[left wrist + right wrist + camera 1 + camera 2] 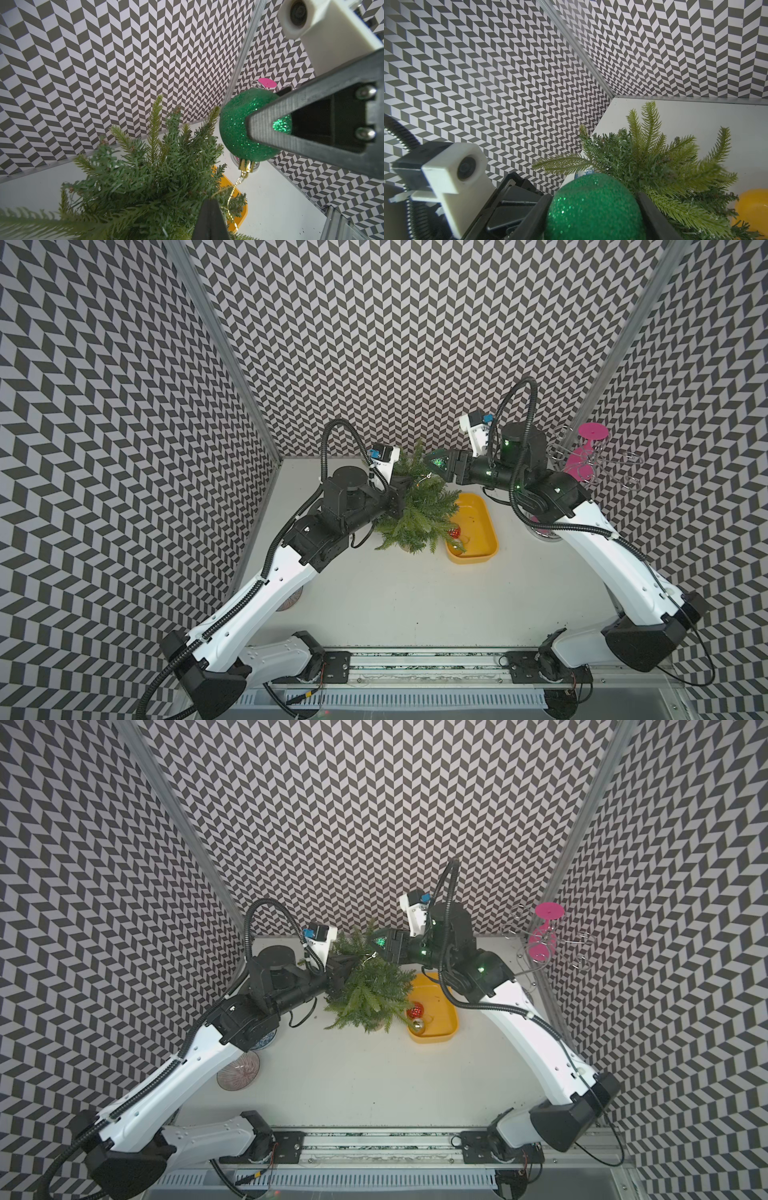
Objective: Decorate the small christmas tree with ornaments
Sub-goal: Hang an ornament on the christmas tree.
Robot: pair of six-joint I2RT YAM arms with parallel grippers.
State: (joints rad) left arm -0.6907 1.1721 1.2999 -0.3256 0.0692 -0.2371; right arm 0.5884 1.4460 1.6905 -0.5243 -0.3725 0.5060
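Note:
The small christmas tree point(419, 510) point(370, 990) stands at the back middle of the table, between my two arms. My right gripper point(436, 462) point(593, 199) is shut on the glittery green ornament point(234, 128) point(591, 207), held level with the treetop on its right side. The ball's gold hanger thread point(232, 193) drops into the branches. There my left gripper point(405, 489) point(209, 207) is shut, and the thread's loop meets its tip. A red ornament point(414, 1009) and a pale gold one point(417, 1026) lie in the yellow tray point(482, 522), partly under drooping branches.
A pink stand with wire hooks point(592, 435) rises at the back right corner. A ribbed glass dish point(239, 1071) and a blue-patterned bowl point(266, 1040) sit by the left arm. Chevron-patterned walls close in the back and both sides.

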